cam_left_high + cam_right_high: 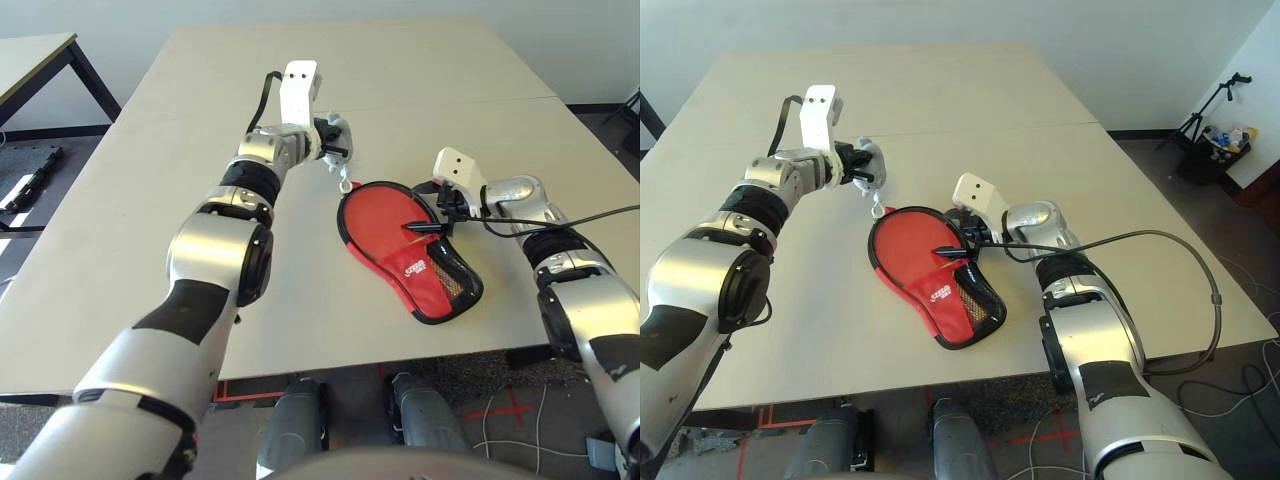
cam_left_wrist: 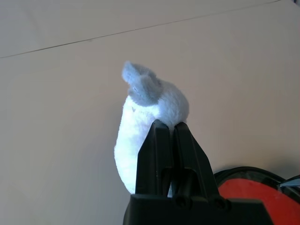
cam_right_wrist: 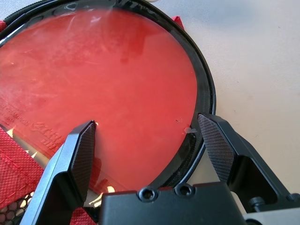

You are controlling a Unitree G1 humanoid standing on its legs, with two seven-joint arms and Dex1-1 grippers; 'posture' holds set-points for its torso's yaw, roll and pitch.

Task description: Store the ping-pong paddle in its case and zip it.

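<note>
Nearest us on the pale table [image 1: 150, 250] lies the one paddle-shaped red fabric case with black zipper edging [image 1: 440, 290], its narrow mesh-pocket end toward us and its round end away, so its long axis runs from near right to far left. Inside its open round half sits the one round red rubber-faced ping-pong paddle [image 3: 93, 79], lying flat with the black zipper rim curving around it; we cannot make out the handle, which is probably tucked under the folded red flap. Our right gripper [image 3: 147, 140] hovers at the right edge of that round end, fingers spread apart and straddling the rim, one over the rubber and one outside the zipper edging. This arm is clearly the nearer to the case, and the flap lies just toward us from it. Farther off, beyond the case's far left rim, our left gripper [image 2: 168, 129] has its fingers pressed together on a small white and grey plush toy [image 2: 145, 112], one in number, held near the case edge.
</note>
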